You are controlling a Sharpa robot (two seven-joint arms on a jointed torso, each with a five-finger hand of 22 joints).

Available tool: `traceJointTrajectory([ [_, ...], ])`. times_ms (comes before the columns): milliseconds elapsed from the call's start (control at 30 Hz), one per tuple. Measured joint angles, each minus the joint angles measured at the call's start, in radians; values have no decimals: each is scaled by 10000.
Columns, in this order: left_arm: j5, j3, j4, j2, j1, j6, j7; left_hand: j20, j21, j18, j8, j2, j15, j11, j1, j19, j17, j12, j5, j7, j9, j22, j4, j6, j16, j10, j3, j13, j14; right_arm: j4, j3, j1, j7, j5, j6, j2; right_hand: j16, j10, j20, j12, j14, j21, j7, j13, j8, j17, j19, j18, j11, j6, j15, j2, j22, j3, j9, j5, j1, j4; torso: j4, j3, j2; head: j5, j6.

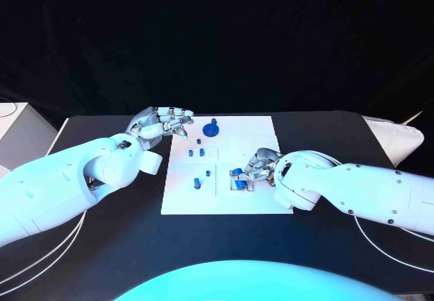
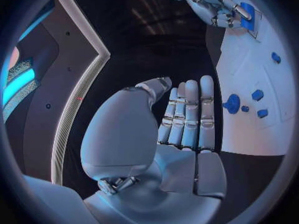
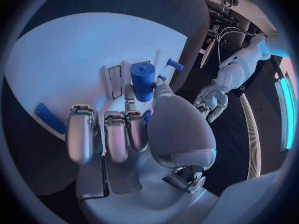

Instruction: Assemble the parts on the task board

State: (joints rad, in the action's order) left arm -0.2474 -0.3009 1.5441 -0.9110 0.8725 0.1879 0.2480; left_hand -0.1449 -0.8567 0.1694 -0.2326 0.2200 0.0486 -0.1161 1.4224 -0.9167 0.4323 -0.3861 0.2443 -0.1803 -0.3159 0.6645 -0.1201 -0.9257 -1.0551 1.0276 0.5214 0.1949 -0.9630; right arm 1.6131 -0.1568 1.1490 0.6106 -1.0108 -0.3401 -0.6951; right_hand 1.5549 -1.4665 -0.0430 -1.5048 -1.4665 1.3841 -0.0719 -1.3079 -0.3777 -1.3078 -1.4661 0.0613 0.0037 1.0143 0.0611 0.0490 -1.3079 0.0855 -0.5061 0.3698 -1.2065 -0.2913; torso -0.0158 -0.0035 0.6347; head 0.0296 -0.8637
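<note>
The white task board (image 1: 262,135) lies mid-table. A round blue part (image 1: 211,130) stands near its far edge, with several small blue parts (image 1: 196,184) scattered down its left half. My left hand (image 1: 163,122) hovers at the board's far left corner, palm flat, fingers straight (image 2: 190,114), holding nothing. My right hand (image 1: 259,164) is low over the board's right middle. Its thumb and fingertips pinch an upright blue cylinder (image 3: 143,79) beside a dark slot (image 3: 115,80). The same blue piece (image 2: 247,15) sits under those fingers in the left wrist view.
A white box (image 1: 22,132) stands off the table's left side and a pale object (image 1: 393,135) at the far right. A blue bar (image 3: 50,118) and a small peg (image 3: 175,64) lie on the board near my right hand. Cables hang by both arms.
</note>
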Motion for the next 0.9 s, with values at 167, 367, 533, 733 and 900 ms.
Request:
traceJointTrajectory([
  [167,-1,0,2,-9,0,0,-1,0,0,0,0,0,0,0,0,0,0,0,0,0,0,-8,0,0,0,0,0,0,0,-172,0,-13,59,-86,28,93,0,0,0,48,0,0,23,1,-95,0,0,0,0,25,0,-93,1,172,21,-565,173,-25,10,6,6,27,-22],
  [367,-2,0,3,-18,0,0,-5,0,47,0,0,0,0,0,0,0,0,0,0,0,10,-24,-28,0,0,0,29,9,0,-313,-6,-30,77,-232,12,184,0,0,-1,85,0,0,4,1,-132,0,0,0,0,6,0,-198,2,345,5,-1093,439,-30,-4,8,7,49,-32],
  [533,-3,0,4,-18,0,0,-8,0,47,0,0,0,0,0,0,0,0,0,0,0,10,-24,-28,0,0,0,29,9,0,-392,-9,-51,78,-393,-32,242,0,0,-1,85,0,0,4,2,-207,1,0,0,-1,6,0,-406,2,523,-22,-1459,719,-27,-9,15,7,45,-40],
  [733,-4,0,3,-18,0,0,-10,0,47,0,1,0,0,0,0,0,0,0,0,0,10,-24,-28,0,0,0,29,8,0,-412,-10,-73,79,-540,-60,267,0,0,-1,122,0,0,5,3,-290,1,0,0,-1,6,0,-421,3,942,-59,-2211,1219,-34,-11,18,6,38,-41],
  [900,-5,0,0,-18,0,-1,-13,0,46,0,0,0,0,0,0,0,0,0,0,0,10,-23,-29,0,0,0,27,8,0,-329,-10,-91,68,-584,-51,225,0,0,-1,139,0,0,5,3,-328,1,0,0,0,-70,0,-88,4,1043,-87,-2858,1790,-55,-12,18,1,48,-41],
])
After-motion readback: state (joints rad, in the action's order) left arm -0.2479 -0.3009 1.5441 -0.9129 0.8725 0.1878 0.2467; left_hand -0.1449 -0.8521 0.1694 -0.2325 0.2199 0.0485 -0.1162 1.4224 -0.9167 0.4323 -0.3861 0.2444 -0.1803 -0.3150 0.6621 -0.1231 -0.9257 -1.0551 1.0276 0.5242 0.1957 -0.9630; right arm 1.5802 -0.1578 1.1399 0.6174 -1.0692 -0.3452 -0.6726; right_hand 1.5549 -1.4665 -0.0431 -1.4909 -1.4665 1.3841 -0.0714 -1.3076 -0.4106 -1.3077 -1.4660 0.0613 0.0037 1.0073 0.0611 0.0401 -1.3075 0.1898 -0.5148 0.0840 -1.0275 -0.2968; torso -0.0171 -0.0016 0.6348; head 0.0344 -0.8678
